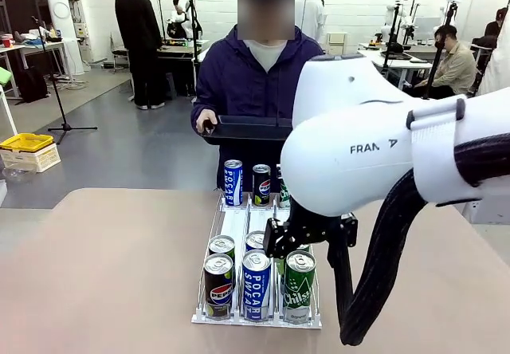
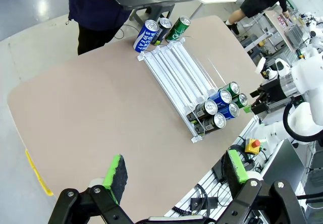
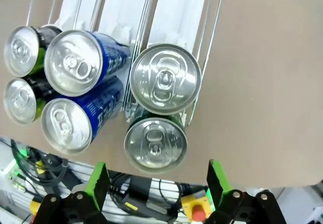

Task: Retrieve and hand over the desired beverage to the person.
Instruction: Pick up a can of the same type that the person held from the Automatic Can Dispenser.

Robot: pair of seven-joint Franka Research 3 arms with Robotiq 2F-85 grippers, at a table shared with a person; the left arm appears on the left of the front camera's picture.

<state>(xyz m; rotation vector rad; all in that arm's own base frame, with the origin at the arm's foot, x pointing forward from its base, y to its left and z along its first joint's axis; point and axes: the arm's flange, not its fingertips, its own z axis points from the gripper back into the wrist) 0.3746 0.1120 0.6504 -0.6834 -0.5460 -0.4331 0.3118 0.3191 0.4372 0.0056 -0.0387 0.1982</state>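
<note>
**Tight squeeze beside the green can**

My right gripper [image 3: 157,178] hangs spread open over the front green Chilsung can [image 3: 155,144] in the wire rack [image 1: 255,320]. The Pocari Sweat can [image 3: 68,124] sits just beside it, so a descending finger could clip it. My left gripper [image 2: 175,172] is also open, well apart from the rack. The person [image 1: 247,75] holds a tray [image 1: 247,128].

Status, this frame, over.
Left gripper open, empty, high over table. Right gripper open above green cans at rack's near end. Person holds black tray. Nothing blocking.
</note>
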